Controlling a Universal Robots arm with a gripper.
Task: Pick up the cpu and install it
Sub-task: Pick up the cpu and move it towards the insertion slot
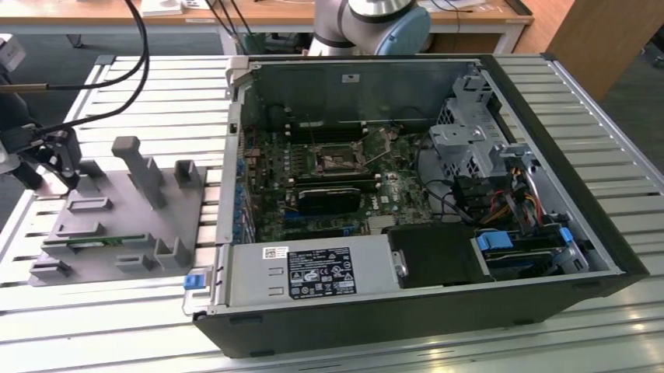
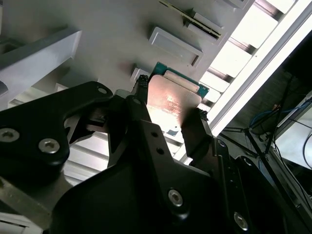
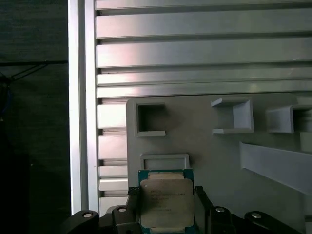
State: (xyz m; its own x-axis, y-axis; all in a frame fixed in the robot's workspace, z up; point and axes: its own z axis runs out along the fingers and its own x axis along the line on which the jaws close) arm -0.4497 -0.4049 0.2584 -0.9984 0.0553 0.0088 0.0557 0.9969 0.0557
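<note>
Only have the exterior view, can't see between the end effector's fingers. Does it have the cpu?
Observer: Yes. In both wrist views the cpu sits between the end effector's fingers, one on each side.
Operator: Which face shows?
Observer: Silvery lid toward the cameras, green rim around it.
Operator: Clear of the fixture?
Observer: Cannot tell. In the first wrist view the grey fixture lies right behind it, by a rectangular pocket.

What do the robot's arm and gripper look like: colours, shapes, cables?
The arm has round silver-grey joints with a pale blue cap. The gripper is matte black, built of flat angular plates fixed with silver screws; its two fingers are narrow and black. Thick black cables run to it in the exterior view.
</note>
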